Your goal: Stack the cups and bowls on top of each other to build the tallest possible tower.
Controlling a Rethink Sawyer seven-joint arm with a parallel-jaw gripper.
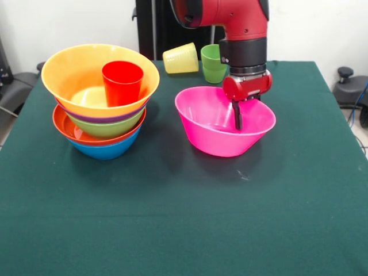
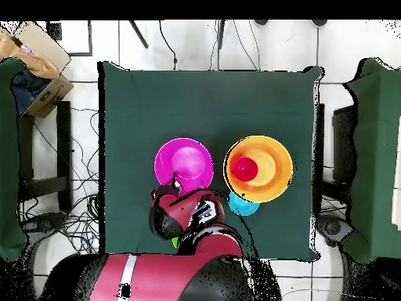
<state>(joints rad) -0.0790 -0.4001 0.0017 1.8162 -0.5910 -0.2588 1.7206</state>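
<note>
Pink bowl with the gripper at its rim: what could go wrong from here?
1. The gripper reaches inside the pink bowl at its far wall; a thin-rim hold could slip or tip the bowl.
2. The red cup stands in the top orange bowl of the tower, so a bowl set there may sit crooked.

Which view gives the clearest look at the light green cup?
The front view. There the light green cup stands behind the pink bowl, beside the tipped yellow cup, partly hidden by the arm. In the overhead view the arm covers it almost entirely; only a small green sliver shows.
</note>
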